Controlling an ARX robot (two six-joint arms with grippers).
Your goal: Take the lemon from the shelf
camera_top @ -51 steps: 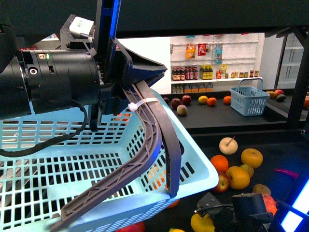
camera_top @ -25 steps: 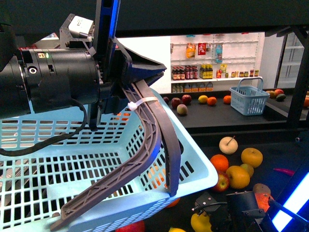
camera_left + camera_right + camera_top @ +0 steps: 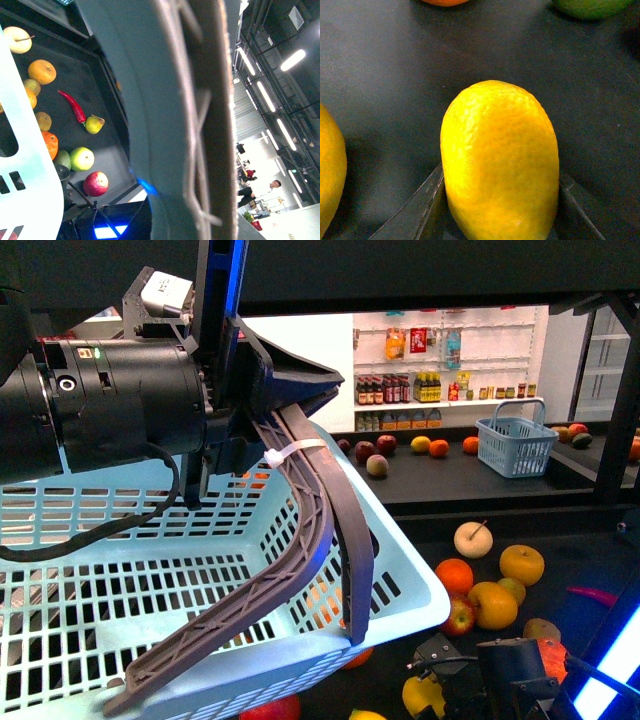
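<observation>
The lemon [image 3: 500, 150], bright yellow and oval, stands between my right gripper's two dark fingers [image 3: 415, 215], just above the black shelf tray [image 3: 395, 75]. In the front view the right gripper [image 3: 440, 685] is low at the bottom right, shut on the lemon [image 3: 418, 697], over the lower shelf tier [image 3: 590, 565]. My left gripper [image 3: 275, 425] is shut on the grey handle [image 3: 330, 530] of a light blue basket [image 3: 200, 580], held up at the left. In the left wrist view the handle [image 3: 200, 100] fills the middle.
Several fruits lie on the tier by the lemon: oranges [image 3: 454, 577], yellow-orange fruits [image 3: 521, 565], an apple [image 3: 459, 617]. A red chilli [image 3: 72, 106] and apples [image 3: 96, 183] show in the left wrist view. A second blue basket [image 3: 515, 447] stands on the far shelf tier. White wall shelves of bottles stand behind.
My right gripper has shifted slightly with the lemon in it, rising a little. The left arm and basket have hardly moved.
</observation>
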